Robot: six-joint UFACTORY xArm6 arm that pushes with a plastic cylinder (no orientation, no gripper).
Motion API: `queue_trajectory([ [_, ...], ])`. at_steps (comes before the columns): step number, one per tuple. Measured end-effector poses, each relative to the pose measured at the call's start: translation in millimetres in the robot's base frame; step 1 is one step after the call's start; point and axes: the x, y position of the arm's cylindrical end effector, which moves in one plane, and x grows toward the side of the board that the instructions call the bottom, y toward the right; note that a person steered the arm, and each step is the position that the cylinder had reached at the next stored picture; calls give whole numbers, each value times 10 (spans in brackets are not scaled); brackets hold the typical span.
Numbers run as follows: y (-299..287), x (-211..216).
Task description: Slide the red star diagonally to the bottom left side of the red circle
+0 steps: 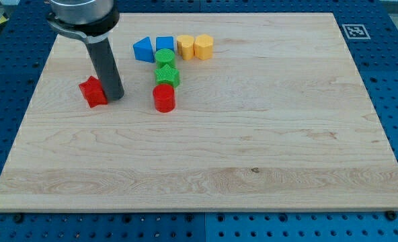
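Note:
The red star [92, 91] lies on the wooden board [253, 148] at the view's left. My tip [114, 98] stands right against the star's right side, between the star and the red circle [164, 98]. The red circle sits to the right of my tip, with a gap between them. The star lies left of the circle, at about the same height in the view.
Above the red circle stand a green star [167, 74] and a green circle [165, 57]. A blue triangle [144, 49] and a blue block [165, 44] sit at the view's top, with two yellow blocks [186, 46] [204, 46] to their right.

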Motion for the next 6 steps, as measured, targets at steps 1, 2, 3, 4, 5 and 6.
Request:
queue_trajectory([
  [1,-21,-293],
  [2,20,-518],
  [3,-124,-670],
  [4,-339,-627],
  [5,-441,-463],
  [6,-441,-182],
])
